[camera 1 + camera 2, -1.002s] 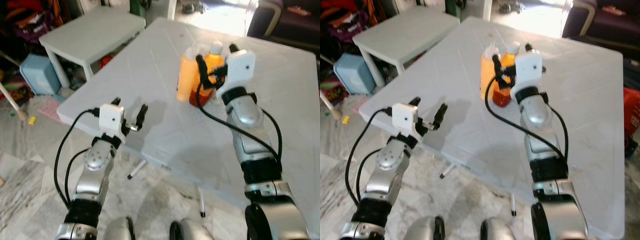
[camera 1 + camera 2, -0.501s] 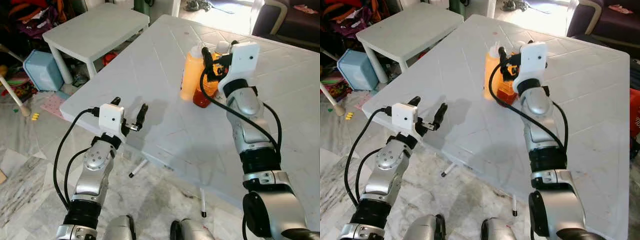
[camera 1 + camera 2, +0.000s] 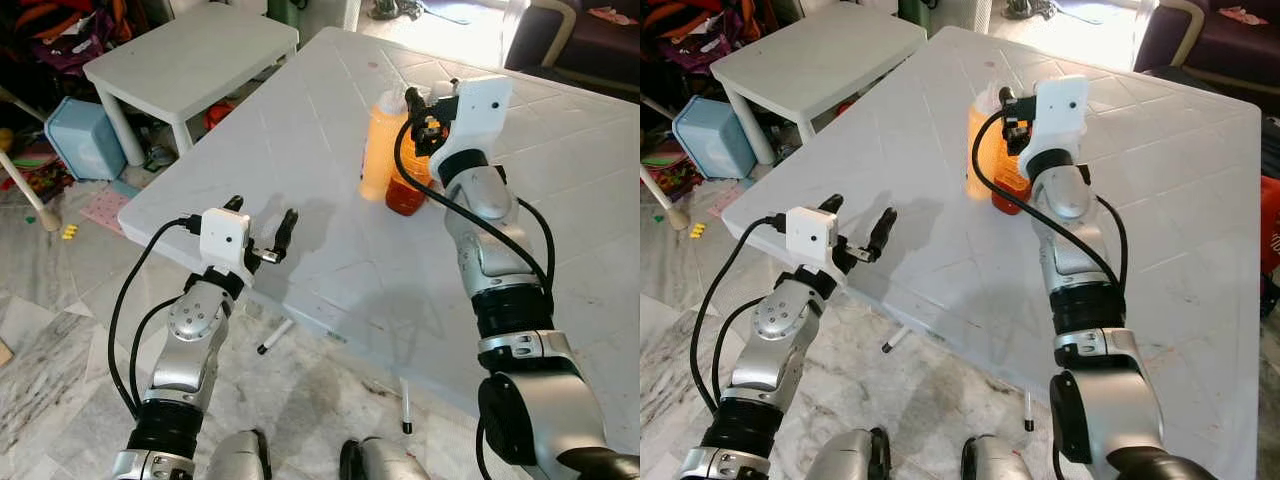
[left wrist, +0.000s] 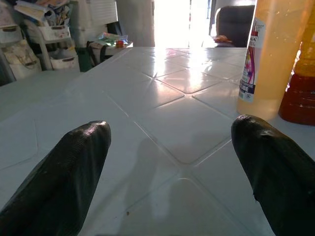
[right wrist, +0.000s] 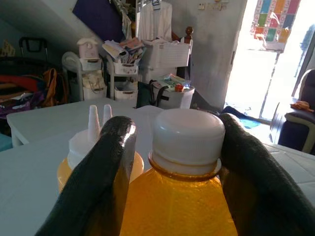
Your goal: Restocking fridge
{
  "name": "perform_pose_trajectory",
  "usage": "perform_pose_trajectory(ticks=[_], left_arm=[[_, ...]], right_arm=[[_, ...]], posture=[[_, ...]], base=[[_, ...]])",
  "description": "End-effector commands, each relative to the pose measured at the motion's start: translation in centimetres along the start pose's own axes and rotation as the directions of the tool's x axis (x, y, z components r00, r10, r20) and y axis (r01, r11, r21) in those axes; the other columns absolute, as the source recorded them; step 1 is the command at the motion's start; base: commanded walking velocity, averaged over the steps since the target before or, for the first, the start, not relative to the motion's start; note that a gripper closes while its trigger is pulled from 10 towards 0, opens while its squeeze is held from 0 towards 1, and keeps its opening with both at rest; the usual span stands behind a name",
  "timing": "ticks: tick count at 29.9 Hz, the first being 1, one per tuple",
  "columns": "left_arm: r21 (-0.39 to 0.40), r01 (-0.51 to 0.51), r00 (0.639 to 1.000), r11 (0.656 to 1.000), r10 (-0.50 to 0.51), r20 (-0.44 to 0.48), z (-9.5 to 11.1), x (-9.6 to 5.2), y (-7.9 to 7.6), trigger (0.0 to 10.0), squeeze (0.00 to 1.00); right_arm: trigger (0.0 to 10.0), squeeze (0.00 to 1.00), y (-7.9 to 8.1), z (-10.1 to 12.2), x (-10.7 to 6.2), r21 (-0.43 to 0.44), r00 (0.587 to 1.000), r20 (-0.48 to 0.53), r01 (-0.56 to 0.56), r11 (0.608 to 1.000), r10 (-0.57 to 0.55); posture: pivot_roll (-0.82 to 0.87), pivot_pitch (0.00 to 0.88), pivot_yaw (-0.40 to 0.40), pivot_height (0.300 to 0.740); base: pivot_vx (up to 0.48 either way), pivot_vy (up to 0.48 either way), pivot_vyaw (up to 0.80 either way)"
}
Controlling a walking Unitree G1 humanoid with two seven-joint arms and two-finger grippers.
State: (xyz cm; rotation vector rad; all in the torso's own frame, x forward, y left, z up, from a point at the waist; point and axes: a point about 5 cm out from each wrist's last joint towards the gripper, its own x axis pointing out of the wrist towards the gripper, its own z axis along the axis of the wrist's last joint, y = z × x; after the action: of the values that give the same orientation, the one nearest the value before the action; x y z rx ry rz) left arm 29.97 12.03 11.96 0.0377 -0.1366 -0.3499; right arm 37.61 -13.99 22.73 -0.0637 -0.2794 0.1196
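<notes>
Now we straddle white-capped orange bottle (image 5: pixel 187 196) with right gripper (image 5: pixel 172 162); squeeze bottle (image 3: pixel 381 145) crowds beside; left gripper (image 3: pixel 262 225) wide.

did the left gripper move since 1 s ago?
No. The left gripper hangs open at the same spot over the table near edge.

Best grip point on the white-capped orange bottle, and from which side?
By the neck, just under the white cap, coming level from the robot's side. The bottle stands upright, and the collar under the cap would likely stop a slip. The right gripper already has a finger each side of the cap. A squeeze bottle stands close at its left, so avoid that side.
</notes>
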Motion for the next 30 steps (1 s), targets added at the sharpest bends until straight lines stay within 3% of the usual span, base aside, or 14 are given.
perform_pose_trajectory(ticks=[1, 13, 20, 21, 23, 25, 26, 27, 28, 30], left_arm=[[0.011, 0.008, 1.0, 1.0, -0.008, 0.005, 0.3, -0.1, 0.0, 10.0, 0.0], [0.014, 0.012, 1.0, 1.0, -0.012, 0.005, 0.3, 0.0, -0.1, 10.0, 0.0], [0.009, 0.01, 1.0, 1.0, -0.01, 0.001, 0.3, 0.0, 0.0, 10.0, 0.0], [0.011, -0.01, 1.0, 1.0, 0.011, -0.02, 0.1, -0.1, 0.2, 10.0, 0.0], [0.014, -0.021, 0.999, 1.0, 0.021, -0.029, 0.0, -0.1, 0.2, 10.0, 0.0], [-0.01, -0.052, 0.997, 0.999, 0.051, -0.066, -0.5, -0.3, 0.4, 10.0, 0.0], [-0.016, -0.051, 0.996, 0.999, 0.05, -0.071, -0.6, -0.3, 0.3, 10.0, 0.0], [-0.024, -0.054, 0.996, 0.998, 0.052, -0.072, -0.7, -0.4, 0.2, 10.0, 0.0], [-0.024, -0.054, 0.996, 0.998, 0.052, -0.072, -0.7, -0.4, 0.2, 10.0, 0.0], [-0.036, -0.059, 0.996, 0.998, 0.056, -0.076, -0.9, -0.6, 0.1, 10.0, 0.0]], right_arm=[[0.0, 0.0, -0.2, 0.6, 0.4, 0.006, 1.0, 0.006, 0.013, 1.0, -0.013], [0.0, 0.0, -0.4, 0.7, 0.0, -0.009, 1.0, 0.004, 0.028, 1.0, -0.027], [0.0, 0.0, 0.1, 1.2, -1.3, -0.018, 0.999, 0.012, 0.049, 0.999, -0.049], [1.4, 0.0, 0.4, 1.3, -2.0, -0.013, 0.999, 0.009, 0.052, 0.999, -0.052], [1.4, 0.0, 0.5, 1.3, -2.2, -0.009, 0.999, 0.007, 0.051, 0.999, -0.051], [3.1, 0.0, 0.9, 1.5, -3.2, 0.002, 0.999, 0.008, 0.046, 0.999, -0.046], [3.1, 0.0, 1.0, 1.6, -3.5, 0.003, 0.999, 0.008, 0.043, 0.999, -0.043], [7.0, 0.0, 1.4, 1.7, -4.2, 0.019, 0.999, 0.008, 0.034, 0.999, -0.034], [7.0, 0.0, 1.4, 1.7, -4.2, 0.019, 0.999, 0.008, 0.034, 0.999, -0.034], [10.0, 0.0, 2.0, 1.9, -5.4, 0.056, 1.0, 0.006, 0.013, 0.998, -0.014]], posture=[[0.01, 0.124, -0.003, 0.74], [0.0, 0.115, 0.0, 0.74], [0.0, 0.111, -0.002, 0.74], [0.0, 0.111, -0.002, 0.74], [0.0, 0.107, -0.003, 0.74], [0.0, 0.107, -0.003, 0.74], [-0.01, 0.105, -0.005, 0.74], [-0.01, 0.103, -0.006, 0.74], [-0.01, 0.103, -0.006, 0.74], [-0.02, 0.097, -0.007, 0.74]], base=[[0.0, 0.0, 0.0], [0.0, 0.0, 0.0], [0.0, 0.0, 0.0], [0.0, 0.0, 0.0], [0.0, 0.0, 0.0], [0.0, 0.0, 0.0], [0.0, 0.0, 0.0], [0.0, 0.0, 0.0], [0.0, 0.0, 0.0], [0.0, 0.0, 0.0]])
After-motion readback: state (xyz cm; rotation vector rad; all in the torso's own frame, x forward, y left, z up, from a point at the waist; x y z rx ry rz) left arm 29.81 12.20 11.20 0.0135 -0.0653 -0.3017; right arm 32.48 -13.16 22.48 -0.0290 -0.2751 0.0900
